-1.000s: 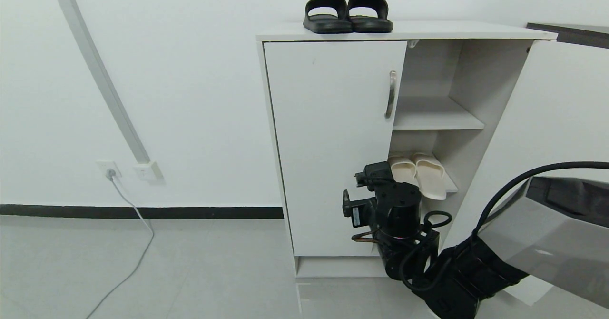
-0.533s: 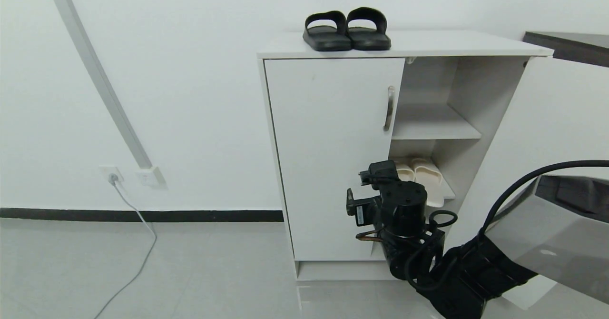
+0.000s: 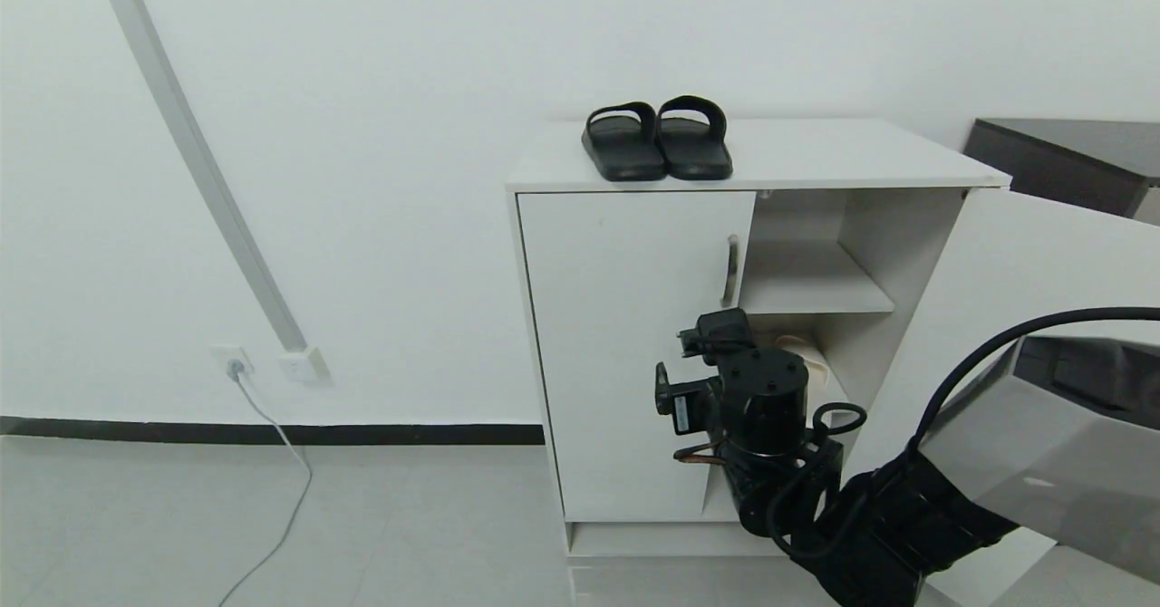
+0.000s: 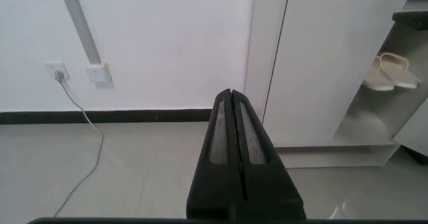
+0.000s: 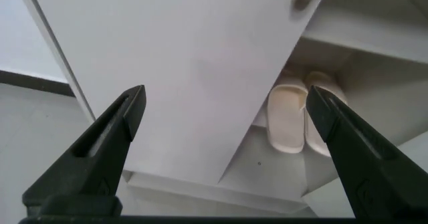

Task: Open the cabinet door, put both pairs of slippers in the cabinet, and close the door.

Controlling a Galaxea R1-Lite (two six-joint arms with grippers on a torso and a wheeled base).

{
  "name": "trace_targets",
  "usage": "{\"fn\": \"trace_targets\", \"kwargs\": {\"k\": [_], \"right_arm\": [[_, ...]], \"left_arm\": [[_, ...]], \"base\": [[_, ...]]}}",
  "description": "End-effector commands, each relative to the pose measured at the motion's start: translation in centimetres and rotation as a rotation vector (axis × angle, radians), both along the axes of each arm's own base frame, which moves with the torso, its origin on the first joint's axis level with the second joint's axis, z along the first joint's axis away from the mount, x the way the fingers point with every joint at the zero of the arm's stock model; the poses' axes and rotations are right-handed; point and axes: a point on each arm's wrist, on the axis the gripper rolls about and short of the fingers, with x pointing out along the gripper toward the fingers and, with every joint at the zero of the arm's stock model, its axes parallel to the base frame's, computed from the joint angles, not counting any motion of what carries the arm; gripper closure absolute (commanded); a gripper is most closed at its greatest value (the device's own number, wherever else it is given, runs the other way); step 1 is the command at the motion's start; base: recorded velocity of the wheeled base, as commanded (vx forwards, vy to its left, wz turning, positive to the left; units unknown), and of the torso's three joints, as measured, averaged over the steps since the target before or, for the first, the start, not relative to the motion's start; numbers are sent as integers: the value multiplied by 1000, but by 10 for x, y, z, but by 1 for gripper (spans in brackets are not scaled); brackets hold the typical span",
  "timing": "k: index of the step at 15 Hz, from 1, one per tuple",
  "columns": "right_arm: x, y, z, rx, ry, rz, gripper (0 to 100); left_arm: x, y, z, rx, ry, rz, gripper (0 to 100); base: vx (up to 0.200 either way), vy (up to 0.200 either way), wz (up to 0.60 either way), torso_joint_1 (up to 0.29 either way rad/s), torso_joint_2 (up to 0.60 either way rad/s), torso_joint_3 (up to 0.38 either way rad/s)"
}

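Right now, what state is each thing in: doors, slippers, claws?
Right door: open wide.
Left door: shut.
Black slippers: on top of the cabinet, side by side.
Cream slippers: inside the cabinet, side by side.
Left claw: shut, holding nothing.
Right claw: open, holding nothing.

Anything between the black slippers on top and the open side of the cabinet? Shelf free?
Nothing visible. The right door is swung open; the upper shelf looks bare where it shows. The cream slippers lie on the lower shelf. The right gripper, open, is down by it, well below the black slippers.
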Motion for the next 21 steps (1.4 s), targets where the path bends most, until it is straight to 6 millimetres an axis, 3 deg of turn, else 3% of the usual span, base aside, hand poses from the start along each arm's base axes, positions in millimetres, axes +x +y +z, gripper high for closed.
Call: {"fn": "trace_targets", "kwargs": {"k": [1, 17, 21], "right_arm": [[0, -1, -1, -3, 2, -2, 0], [0, 0, -3, -8, 10, 41, 0], [0, 1, 38, -4, 40, 53, 0]], "left_arm": [[0, 0, 0, 0, 1, 1, 100], [0, 0, 0, 1, 1, 1, 100], [0, 0, 0, 1, 1, 1, 100]], "base": [[0, 0, 0, 154, -461, -320], [0, 0, 0, 207, -518, -316], [0, 0, 0, 261, -585, -323]]}}
